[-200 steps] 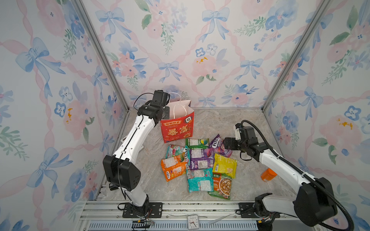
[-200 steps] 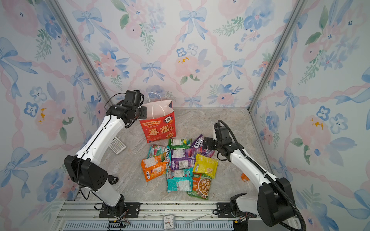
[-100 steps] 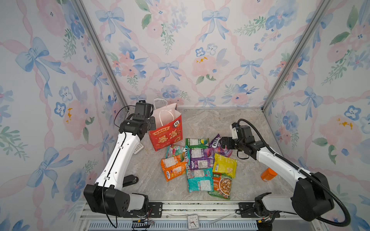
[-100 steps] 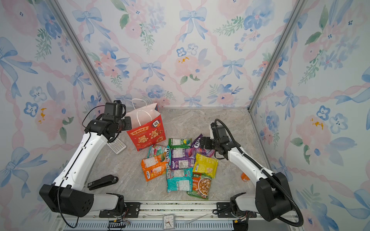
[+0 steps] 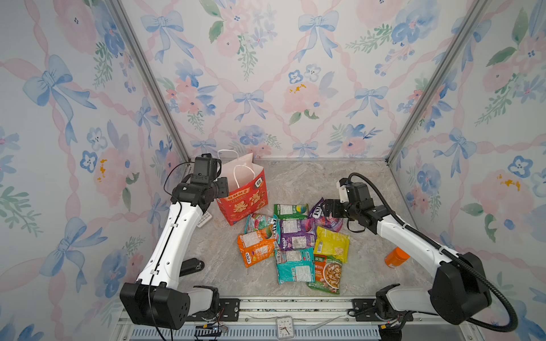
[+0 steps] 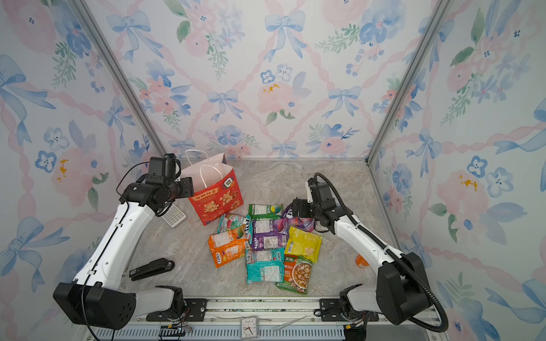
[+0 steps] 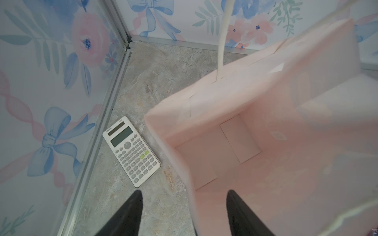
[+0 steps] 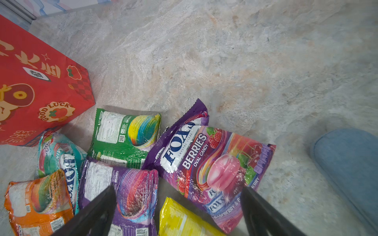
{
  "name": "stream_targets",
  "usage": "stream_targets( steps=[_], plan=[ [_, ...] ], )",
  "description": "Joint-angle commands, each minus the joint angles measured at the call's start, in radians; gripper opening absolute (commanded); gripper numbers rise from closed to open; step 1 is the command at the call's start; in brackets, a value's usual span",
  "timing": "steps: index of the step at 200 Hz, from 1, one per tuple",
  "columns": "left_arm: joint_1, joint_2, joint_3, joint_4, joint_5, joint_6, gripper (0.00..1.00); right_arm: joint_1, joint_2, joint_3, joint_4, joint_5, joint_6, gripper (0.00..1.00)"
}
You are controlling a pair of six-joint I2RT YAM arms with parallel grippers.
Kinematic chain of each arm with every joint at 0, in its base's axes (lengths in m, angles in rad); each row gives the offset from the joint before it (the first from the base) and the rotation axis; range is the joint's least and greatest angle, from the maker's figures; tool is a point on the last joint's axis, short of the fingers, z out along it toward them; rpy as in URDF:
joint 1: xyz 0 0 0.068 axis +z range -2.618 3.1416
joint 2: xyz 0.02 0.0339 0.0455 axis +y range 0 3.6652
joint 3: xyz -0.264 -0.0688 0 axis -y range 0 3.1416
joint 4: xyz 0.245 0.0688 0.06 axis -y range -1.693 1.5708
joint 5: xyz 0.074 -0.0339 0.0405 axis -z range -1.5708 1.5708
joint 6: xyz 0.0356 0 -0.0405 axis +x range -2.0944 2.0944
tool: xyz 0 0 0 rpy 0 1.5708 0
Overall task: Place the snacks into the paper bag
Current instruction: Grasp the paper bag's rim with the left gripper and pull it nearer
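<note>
Marble tabletop (image 5: 310,183) holds snacks (image 5: 295,239) beside paper bag (image 5: 245,203).

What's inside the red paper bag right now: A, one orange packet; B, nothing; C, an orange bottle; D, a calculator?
B: the left wrist view looks straight into the paper bag and shows only its bare pale bottom.

Paper bag (image 7: 204,106) and blue case (image 8: 347,163), both edge-cropped

Floral walls (image 5: 295,88), marbled floor (image 5: 325,183)
</note>
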Motion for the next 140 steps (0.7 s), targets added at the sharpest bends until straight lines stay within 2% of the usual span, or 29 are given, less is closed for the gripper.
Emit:
stream_targets(
  steps=[1,13,38,71,140],
  plan=[
    [0.007,-0.007,0.065,-0.001,0.024,0.023,0.86,0.011,-0.011,0.03,-0.013,-0.007,0.01,0.97],
    [0.007,0.004,0.095,-0.001,0.021,0.034,0.94,0.01,-0.017,0.035,-0.018,-0.007,0.01,0.97],
    [0.009,0.034,0.172,-0.002,0.009,0.07,0.98,0.01,-0.033,0.037,-0.028,-0.007,0.008,0.97],
    [0.011,0.086,0.263,-0.002,-0.012,0.138,0.98,0.01,-0.057,0.038,-0.049,0.003,0.002,0.97],
    [0.015,0.222,0.323,-0.005,0.032,0.207,0.9,0.01,-0.1,0.025,-0.068,0.016,0.004,0.97]
  ],
)
